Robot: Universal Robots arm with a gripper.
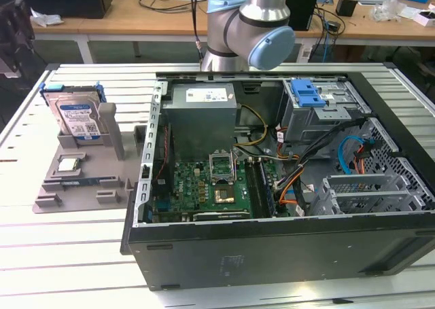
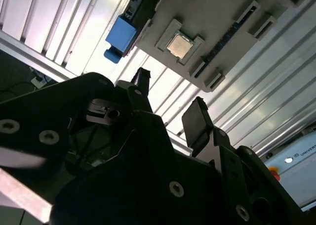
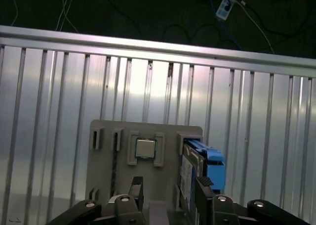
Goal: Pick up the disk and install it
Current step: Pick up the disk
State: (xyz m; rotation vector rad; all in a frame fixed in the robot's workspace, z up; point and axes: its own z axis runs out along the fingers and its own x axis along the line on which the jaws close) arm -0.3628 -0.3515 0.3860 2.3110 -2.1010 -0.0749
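Note:
The disk (image 1: 77, 115), a silver-grey drive with a blue-and-white label in a blue carrier frame, stands upright in a grey holder (image 1: 81, 187) at the exterior view's left, outside the computer case. In the first wrist view the disk (image 3: 200, 168) sits on edge in the holder (image 3: 148, 131), just beyond one black fingertip (image 3: 202, 185). My gripper (image 3: 169, 191) hovers over the holder, open, with nothing between its fingers. In the second wrist view the gripper (image 2: 170, 104) is apart from the carrier's blue corner (image 2: 120, 34).
An open computer case (image 1: 272, 248) lies on the slatted metal table (image 1: 68, 255). Inside it are a grey drive cage with a blue bracket (image 1: 309, 92), a power supply box (image 1: 202, 112), a motherboard and cables. A processor chip (image 3: 145, 148) rests in the holder. The arm's base (image 1: 248, 24) rises behind the case.

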